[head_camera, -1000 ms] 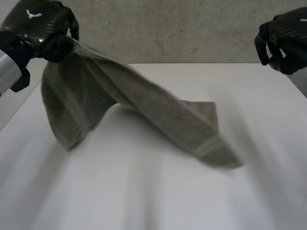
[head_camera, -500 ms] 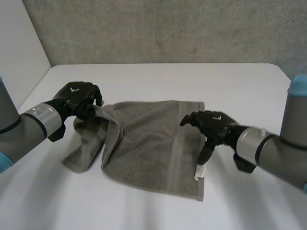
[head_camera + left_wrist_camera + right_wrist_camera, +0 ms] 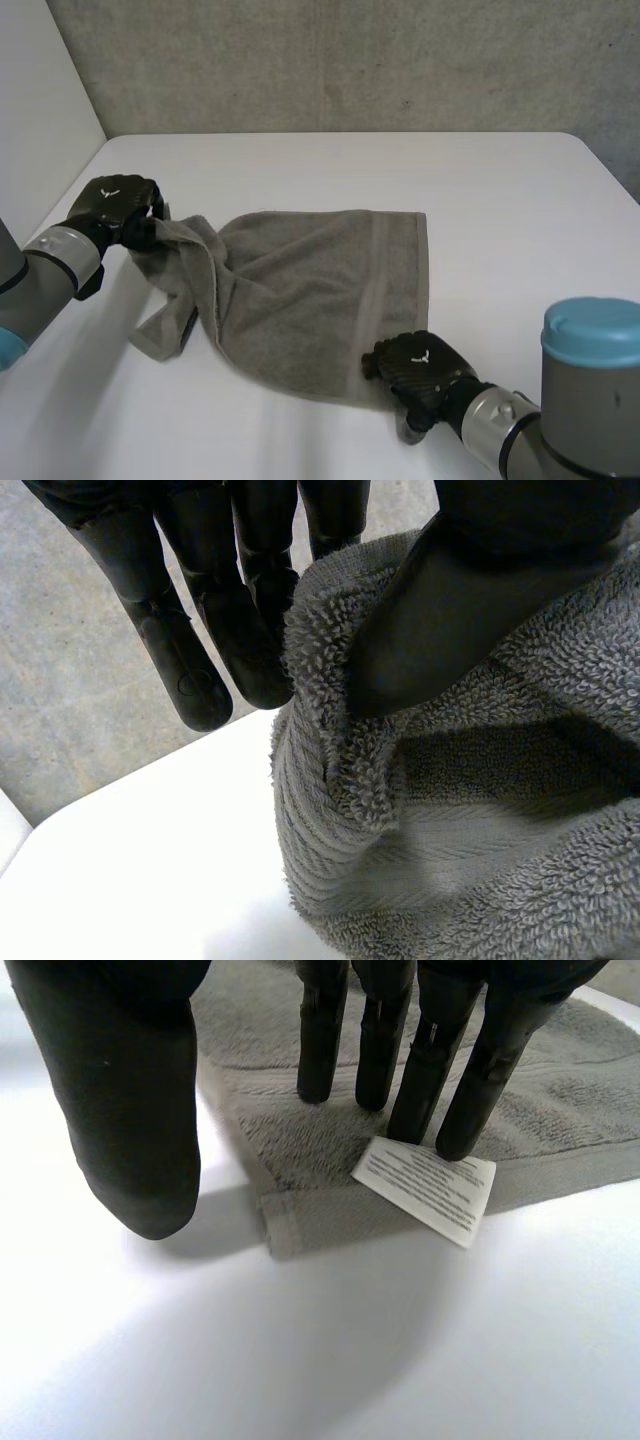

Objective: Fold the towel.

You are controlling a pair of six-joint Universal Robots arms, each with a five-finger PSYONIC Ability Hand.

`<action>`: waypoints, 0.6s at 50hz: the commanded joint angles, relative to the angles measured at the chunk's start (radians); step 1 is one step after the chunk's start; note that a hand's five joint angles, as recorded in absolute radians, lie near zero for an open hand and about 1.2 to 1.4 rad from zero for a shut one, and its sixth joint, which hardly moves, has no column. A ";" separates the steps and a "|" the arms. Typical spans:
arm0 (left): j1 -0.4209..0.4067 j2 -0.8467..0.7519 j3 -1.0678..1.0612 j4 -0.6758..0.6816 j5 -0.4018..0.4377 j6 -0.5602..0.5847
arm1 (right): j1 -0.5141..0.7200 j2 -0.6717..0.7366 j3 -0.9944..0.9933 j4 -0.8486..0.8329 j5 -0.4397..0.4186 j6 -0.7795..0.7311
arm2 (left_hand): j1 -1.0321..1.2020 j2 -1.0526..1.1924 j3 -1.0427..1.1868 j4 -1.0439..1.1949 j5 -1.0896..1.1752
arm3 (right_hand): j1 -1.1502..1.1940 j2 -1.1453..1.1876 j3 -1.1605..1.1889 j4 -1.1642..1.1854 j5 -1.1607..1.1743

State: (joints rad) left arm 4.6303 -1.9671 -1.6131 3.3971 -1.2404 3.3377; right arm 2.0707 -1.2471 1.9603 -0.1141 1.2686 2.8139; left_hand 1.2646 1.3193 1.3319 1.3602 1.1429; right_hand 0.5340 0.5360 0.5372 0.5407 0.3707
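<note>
A grey towel [image 3: 300, 290] lies mostly flat on the white table [image 3: 500, 200], its left part bunched and lifted. My left hand [image 3: 120, 210] is shut on that bunched left corner. In the left wrist view the thumb [image 3: 470, 590] pinches the towel [image 3: 480, 810] against the fingers [image 3: 250, 630]. My right hand [image 3: 415, 372] sits at the towel's near right corner. In the right wrist view its straight fingers [image 3: 440, 1070] touch the towel [image 3: 560, 1110] beside a white label [image 3: 425, 1188]. The thumb [image 3: 130, 1110] stands apart over bare table.
A grey concrete wall [image 3: 350, 60] runs behind the table's far edge. A white panel [image 3: 40, 110] stands at the left. Bare table surface lies to the right of the towel and in front of it.
My left hand has drawn the bunched corner further left. My right hand has slid along the towel's right edge to its near corner. Before that the towel hung in the air.
</note>
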 commanded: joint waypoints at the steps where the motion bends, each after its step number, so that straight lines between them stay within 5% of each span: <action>1: -0.002 -0.009 -0.005 0.008 0.001 -0.001 | -0.001 -0.017 0.074 -0.097 -0.008 -0.042 | 0.132 0.077 0.064 0.036 0.079 | 0.050 0.048 0.047 0.043 0.039; 30: -0.007 -0.004 -0.050 0.036 0.001 -0.003 | 0.000 -0.034 0.083 -0.160 -0.012 -0.068 | 0.132 0.077 0.064 0.036 0.079 | 0.123 0.121 0.120 0.117 0.112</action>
State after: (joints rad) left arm 4.6249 -1.9711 -1.6542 3.4302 -1.2395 3.3349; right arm 2.0789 -1.2824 2.0302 -0.2566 1.2590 2.7634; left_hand 1.2641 1.3193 1.3319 1.3603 1.1422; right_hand 0.6496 0.6466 0.6470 0.6432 0.4750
